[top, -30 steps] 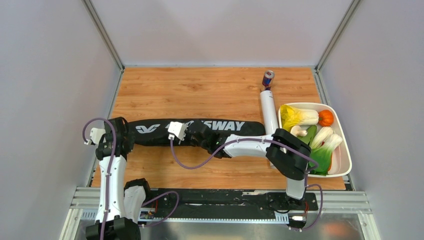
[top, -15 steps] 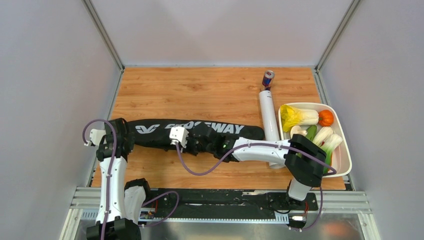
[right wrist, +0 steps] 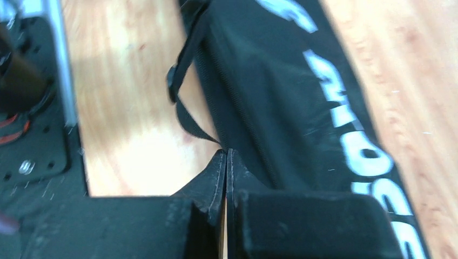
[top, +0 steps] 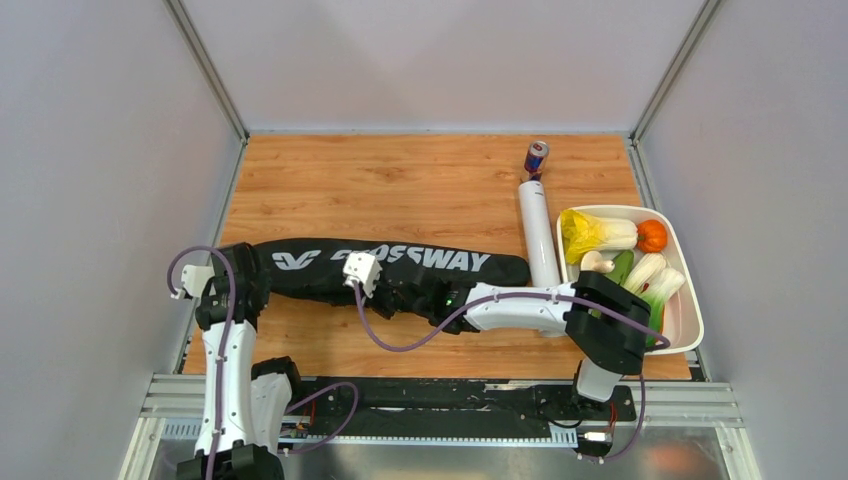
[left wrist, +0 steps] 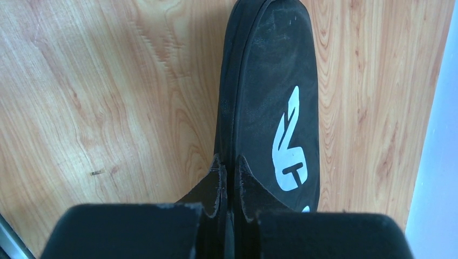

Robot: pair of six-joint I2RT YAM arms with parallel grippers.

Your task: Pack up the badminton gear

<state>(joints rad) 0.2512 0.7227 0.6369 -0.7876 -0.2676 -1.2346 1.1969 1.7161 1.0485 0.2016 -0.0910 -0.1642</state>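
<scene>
Reviewing the packing, the supervisor asks: "Where does the gear stand?"

Inspector: "The racket bag [top: 420,258] lies flat across the table [top: 400,190], lettering up, running left to right just ahead of the arm bases. No racket or shuttlecock shows on the wood. I judge them already stowed, but the insides of the bag and tube are hidden."

Supervisor: "And the tube?"

Inspector: "The white tube [top: 540,235] lies outside the bag, just beyond its right end. It is beside the vegetable tray [top: 686,312], with the drink can [top: 536,157] at its far end. If it belongs in the bag, that item is outstanding."

Supervisor: "Grippers?"

Inspector: "The left gripper [left wrist: 229,164] is at the bag's left end, fingers pressed together on what looks like the edge seam. The right gripper [right wrist: 226,154] is at the bag's near edge, about mid-length, fingers pressed fully together. Its tips meet a thin black strap [right wrist: 186,116]. I cannot tell whether the strap or a zip pull is caught between them."

Supervisor: "Assessment?"

Inspector: "Late stage. Closing the bag appears to be the step in hand, with one end pinned and the other arm working the edge. I cannot confirm that the opening is shut."
</scene>
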